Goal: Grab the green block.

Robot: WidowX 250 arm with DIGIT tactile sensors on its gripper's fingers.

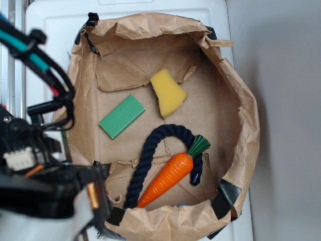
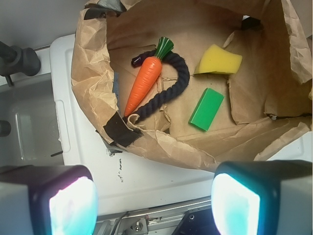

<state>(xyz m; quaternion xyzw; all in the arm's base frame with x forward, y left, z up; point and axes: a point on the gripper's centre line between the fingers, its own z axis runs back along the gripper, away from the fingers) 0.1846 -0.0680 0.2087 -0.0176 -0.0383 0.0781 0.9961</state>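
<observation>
Paper lining [image 1: 241, 105], brown and crumpled, forms a bin with raised walls, and all the objects lie on its flat cardboard floor. In the exterior view the green block [image 1: 122, 116] lies flat a little toward ten o'clock from the middle of the floor, its long side running diagonally. At two o'clock from it, near but not touching, sits the yellow sponge wedge [image 1: 168, 93]. At five o'clock from the block lies the orange carrot toy [image 1: 170, 174], its dark green leafy top pointing toward one o'clock. A dark blue rope [image 1: 150, 150] arches around and under the carrot, one end running down toward six o'clock near the front wall. Black tape patches [image 1: 226, 197] hold the paper at the corners.

The robot arm [image 1: 35, 165] fills the eight o'clock corner of the exterior view, outside the bin's wall, with cables looping above it.

In the wrist view the gripper [image 2: 154, 205] hangs over the white surface [image 2: 146, 176] outside the bin, its two fingers [image 2: 71, 200] spread wide apart with nothing between them, one at seven o'clock and one at five o'clock of the frame. From there the green block [image 2: 206, 108] lies inside the bin at about one o'clock, well apart from the fingers, with the sponge [image 2: 219, 59] just beyond it and the carrot [image 2: 143, 83] to its nine o'clock side.
</observation>
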